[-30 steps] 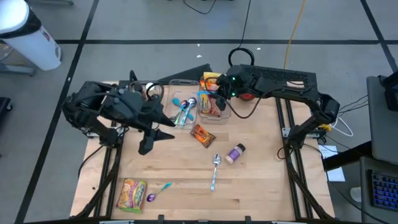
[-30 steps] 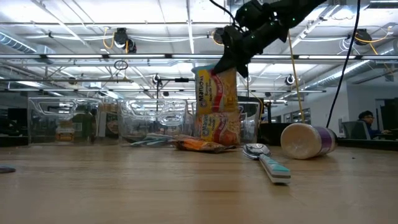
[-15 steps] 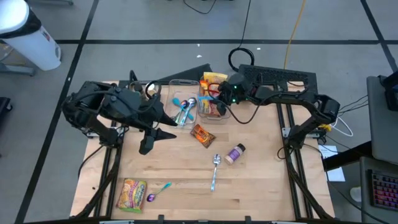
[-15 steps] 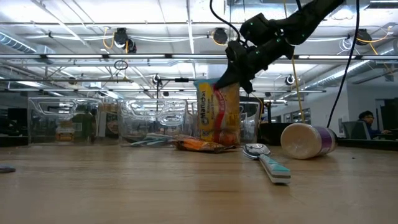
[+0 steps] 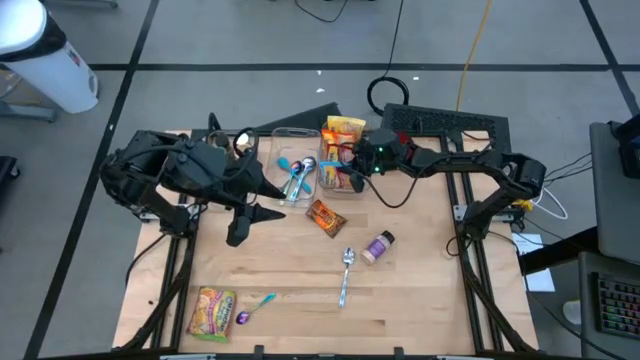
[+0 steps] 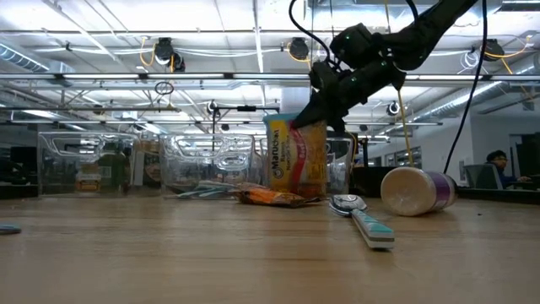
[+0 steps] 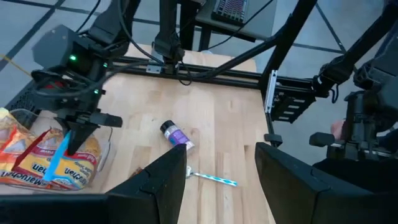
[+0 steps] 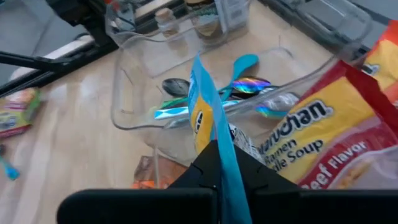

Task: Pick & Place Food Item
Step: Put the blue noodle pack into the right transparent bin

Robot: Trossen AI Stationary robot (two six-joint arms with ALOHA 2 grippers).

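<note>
A yellow ramen packet [image 6: 295,160] with a blue sealed edge hangs upright over the right-hand clear bin [image 5: 345,180]. My right gripper [image 6: 316,118] is shut on its top. A second ramen packet [image 8: 317,146] lies in that bin. My left gripper [image 7: 221,180] hangs open and holds nothing, raised over the table's left half [image 5: 248,225]. My right gripper pinches the packet's blue sealed top edge [image 8: 216,138] between its two fingers. The fingers come slanting down from the table's right side. The packet hangs upright below them, its lower part down in the clear bin; whether it rests on the bottom I cannot tell.
The left-hand clear bin [image 5: 295,170] holds spoons. On the table lie an orange snack packet [image 5: 325,215], a purple-labelled bottle [image 5: 378,246], a spoon [image 5: 346,275] and, near the front left corner, another ramen packet [image 5: 212,310]. A further yellow packet [image 5: 345,127] lies in the right-hand bin.
My right gripper has gone down and a little toward the table's near edge with the ramen packet. The packet has stayed upright and has sunk into the bin beside the other packets.
</note>
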